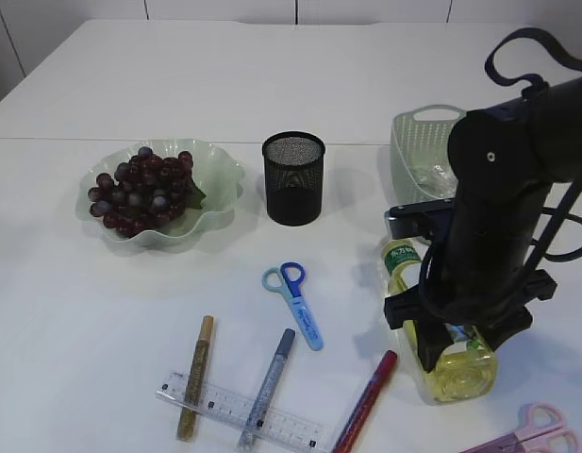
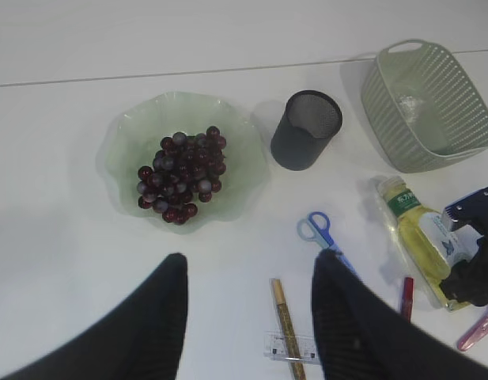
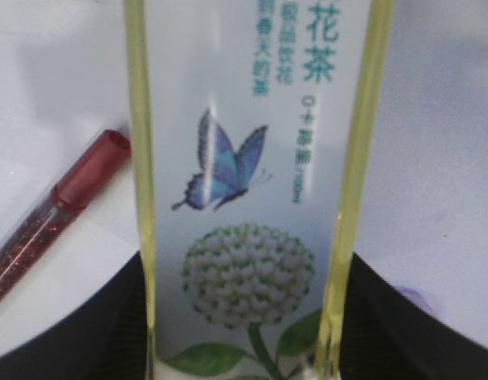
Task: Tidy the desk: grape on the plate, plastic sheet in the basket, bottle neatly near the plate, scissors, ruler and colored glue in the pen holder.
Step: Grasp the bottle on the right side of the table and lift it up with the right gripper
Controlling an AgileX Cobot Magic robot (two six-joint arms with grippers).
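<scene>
Clear plastic bottle of yellow tea, lying flat on white table: rigid, smooth, slippery, moderately heavy; grasp mid-body across label. Right gripper straddling it, apparently unclamped. Left gripper apart, empty.

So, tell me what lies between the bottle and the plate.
The blue scissors lie on the table between the bottle and the plate, and the pen holder stands further back; a lifted carry would clear both.

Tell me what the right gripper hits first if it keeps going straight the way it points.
The bottle. It already lies between the right gripper's fingers, filling the wrist view, with the table directly beneath. Whether the fingers touch it yet is unclear.
</scene>
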